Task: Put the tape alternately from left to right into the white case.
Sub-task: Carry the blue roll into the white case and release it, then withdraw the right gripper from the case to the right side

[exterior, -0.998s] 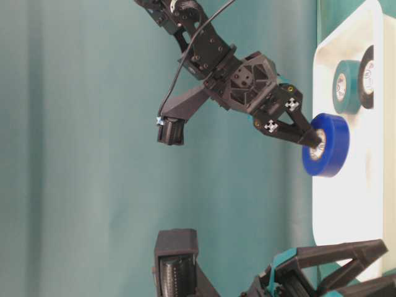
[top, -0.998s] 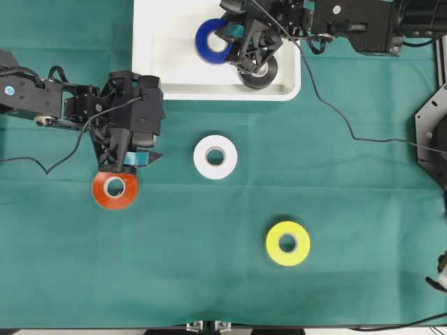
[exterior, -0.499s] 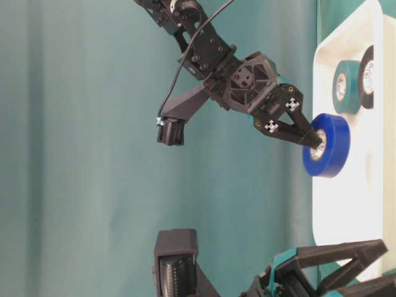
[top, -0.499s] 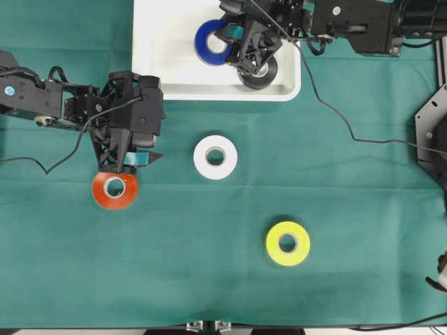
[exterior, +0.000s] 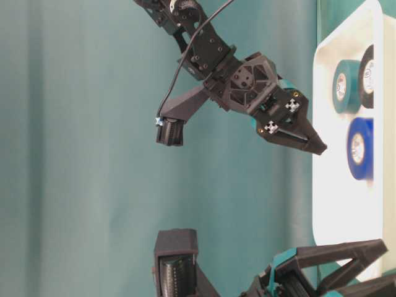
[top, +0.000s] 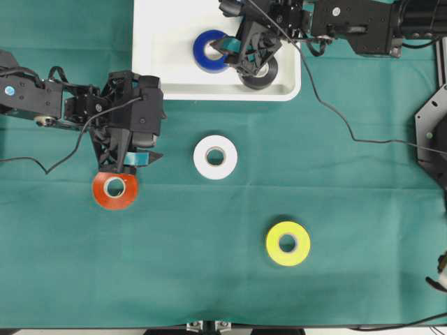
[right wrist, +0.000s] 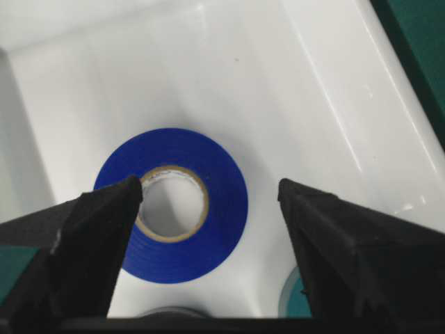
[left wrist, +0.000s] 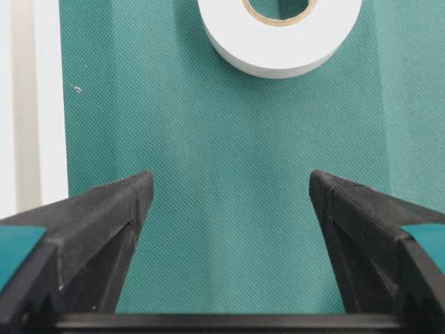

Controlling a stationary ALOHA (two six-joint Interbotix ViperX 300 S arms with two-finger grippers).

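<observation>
The blue tape [right wrist: 174, 205] lies flat in the white case [right wrist: 313, 104], free of my right gripper [right wrist: 208, 191], which hangs open just above it. In the overhead view that right gripper [top: 232, 49] sits at the right edge of the blue tape [top: 208, 50], beside the black tape [top: 260, 74]. The teal tape [exterior: 343, 85] also rests in the case. My left gripper [left wrist: 229, 184] is open over bare cloth, facing the white tape [left wrist: 278, 35]. The orange-red tape [top: 115, 190] lies right by it. The yellow tape [top: 288, 243] lies near the front.
The case's rim [left wrist: 28, 104] shows at the left of the left wrist view. A black cable [top: 335, 112] runs over the green cloth right of the case. A black fixture [top: 433, 132] stands at the table's right edge.
My right gripper has opened and let go of the blue tape, which dropped from its tilted hold to lie flat in the case. The left arm has not moved.
</observation>
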